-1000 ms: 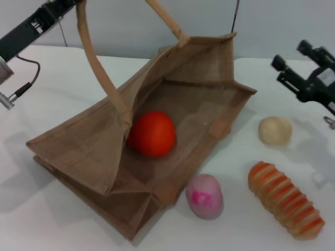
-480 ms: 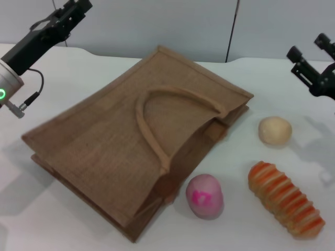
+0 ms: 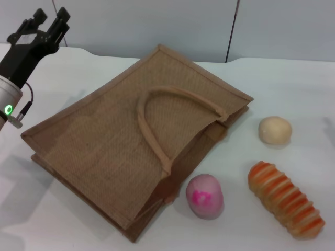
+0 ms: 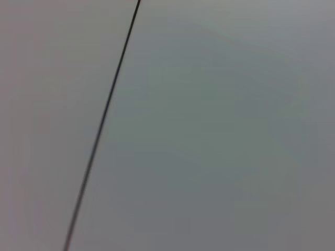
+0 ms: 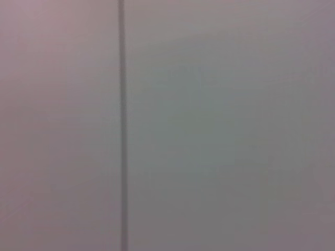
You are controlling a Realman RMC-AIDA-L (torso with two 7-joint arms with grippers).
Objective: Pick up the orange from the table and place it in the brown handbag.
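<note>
Lying flat: one brown handbag (image 3: 131,141), three objects alongside; left end effector (image 3: 46,22) spread, empty.

Soft, even light from above fills the head view; the bag (image 3: 131,151) and the pink egg (image 3: 204,195) cast faint grey shadows on the white table (image 3: 272,78), without glare. Both wrist views show dim, blurred grey wall

On the worktop (image 3: 293,83) I count one brown handbag (image 3: 104,141), one small beige ball (image 3: 275,129), one pink egg-shaped object (image 3: 204,195), and one ridged orange-and-cream striped oblong (image 3: 285,199). One pincer (image 3: 46,22) is in view.
</note>
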